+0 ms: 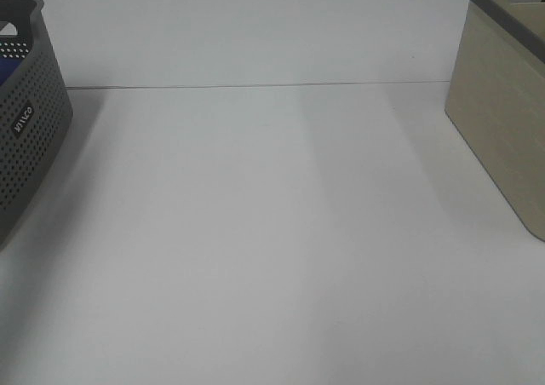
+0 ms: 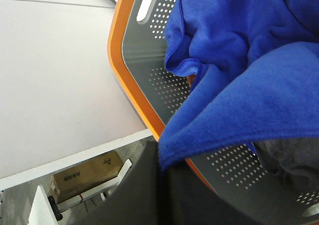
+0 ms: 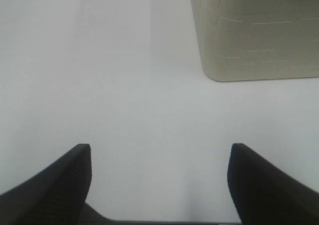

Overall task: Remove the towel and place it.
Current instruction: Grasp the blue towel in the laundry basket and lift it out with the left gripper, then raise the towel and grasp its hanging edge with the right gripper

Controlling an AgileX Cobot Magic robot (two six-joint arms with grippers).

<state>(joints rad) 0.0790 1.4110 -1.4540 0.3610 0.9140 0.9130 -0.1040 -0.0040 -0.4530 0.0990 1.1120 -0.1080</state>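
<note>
The royal-blue towel (image 2: 239, 60) lies bunched in a grey perforated basket with an orange rim (image 2: 124, 75). One fold is raised close to the left wrist camera. My left gripper (image 2: 164, 185) shows as dark fingers (image 2: 149, 195) pressed together, with the towel's edge pinched between them. In the exterior high view only a sliver of the towel (image 1: 4, 66) shows inside the grey basket (image 1: 34, 121) at the left edge, and neither gripper shows there. My right gripper (image 3: 159, 180) is open and empty above the bare white table.
A beige basket (image 1: 502, 104) with a grey rim stands at the right of the table and also shows ahead of the right gripper (image 3: 254, 36). A cardboard box (image 2: 84, 177) sits below the table edge near the grey basket.
</note>
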